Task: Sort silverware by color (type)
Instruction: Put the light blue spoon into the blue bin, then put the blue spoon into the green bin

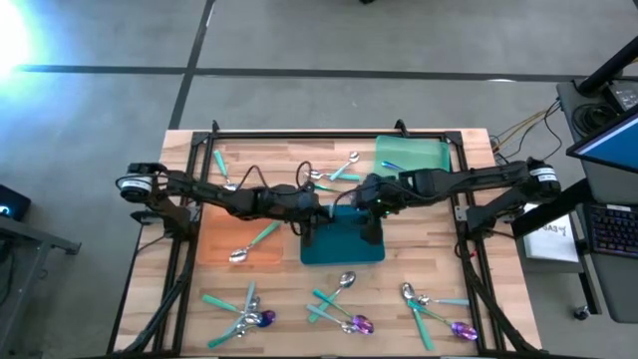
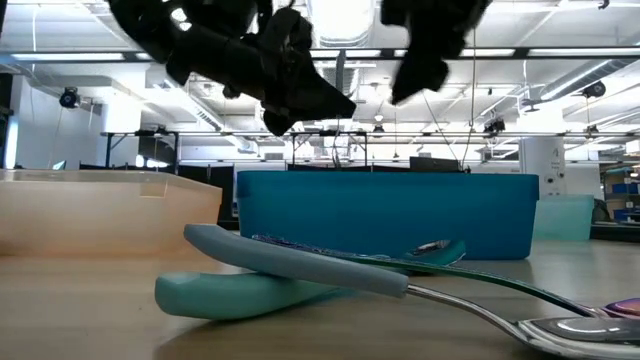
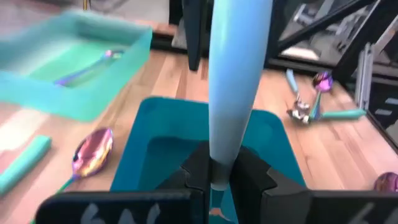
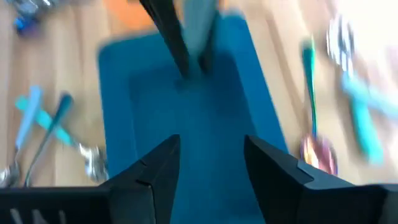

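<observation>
Left fingers [image 3: 217, 177] pinch smooth tapered light blue handle [image 3: 233, 81]; right fingers [image 4: 208, 165] spread wide

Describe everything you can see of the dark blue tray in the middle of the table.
The dark blue tray is a shallow rectangular bin, plastic by its look, with upright walls and rounded corners. It sits flat on the wooden table, between the orange tray and the green tray. Its visible floor looks bare. The left tool, shut on a light blue handle, hangs over it, and the right tool hovers open above it. Neither touches it.
</observation>
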Action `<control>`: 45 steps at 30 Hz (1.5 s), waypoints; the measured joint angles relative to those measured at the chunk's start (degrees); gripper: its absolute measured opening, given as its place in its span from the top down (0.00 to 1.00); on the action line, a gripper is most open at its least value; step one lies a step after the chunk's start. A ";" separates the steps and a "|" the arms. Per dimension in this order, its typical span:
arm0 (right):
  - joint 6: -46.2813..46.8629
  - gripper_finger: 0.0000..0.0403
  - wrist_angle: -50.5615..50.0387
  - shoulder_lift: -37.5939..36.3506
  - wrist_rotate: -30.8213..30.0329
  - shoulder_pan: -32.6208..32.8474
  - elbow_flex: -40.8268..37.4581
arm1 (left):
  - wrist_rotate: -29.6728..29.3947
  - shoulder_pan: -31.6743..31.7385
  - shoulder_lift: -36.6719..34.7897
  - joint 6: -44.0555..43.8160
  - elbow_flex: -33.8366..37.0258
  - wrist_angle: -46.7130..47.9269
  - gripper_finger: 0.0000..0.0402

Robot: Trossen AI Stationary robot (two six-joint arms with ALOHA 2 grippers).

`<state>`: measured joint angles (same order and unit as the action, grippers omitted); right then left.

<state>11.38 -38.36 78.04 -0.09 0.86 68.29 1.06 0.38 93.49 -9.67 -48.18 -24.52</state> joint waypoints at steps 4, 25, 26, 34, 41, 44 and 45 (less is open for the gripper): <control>6.77 0.59 -9.98 -0.06 0.04 0.00 -0.89 | 0.00 0.00 0.00 -0.01 -3.54 10.14 0.95; 19.48 0.64 -23.33 -1.15 0.33 1.44 -12.10 | -0.07 0.74 6.68 -2.15 -6.01 17.61 0.92; 20.09 0.64 -23.42 -1.35 0.70 1.73 -12.10 | -0.07 0.74 7.24 -2.49 -6.63 17.52 0.89; 22.25 0.64 -23.51 -1.77 7.89 4.86 -12.10 | 3.79 0.74 10.03 -0.53 -13.10 19.71 0.72; 23.13 0.64 -22.89 -1.77 7.82 7.15 -12.10 | 6.39 0.06 8.92 -0.22 -13.99 26.53 0.72; 23.16 0.64 -22.64 -1.77 7.76 7.19 -12.10 | 7.47 -0.89 7.85 -0.48 -13.99 26.62 0.73; 23.37 0.64 -22.68 -1.77 7.65 7.19 -12.10 | 7.47 -1.25 7.52 -0.48 -13.99 26.71 0.73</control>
<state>34.74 -61.04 76.27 7.55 8.05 56.18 8.54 -0.87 101.01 -10.15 -62.17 2.20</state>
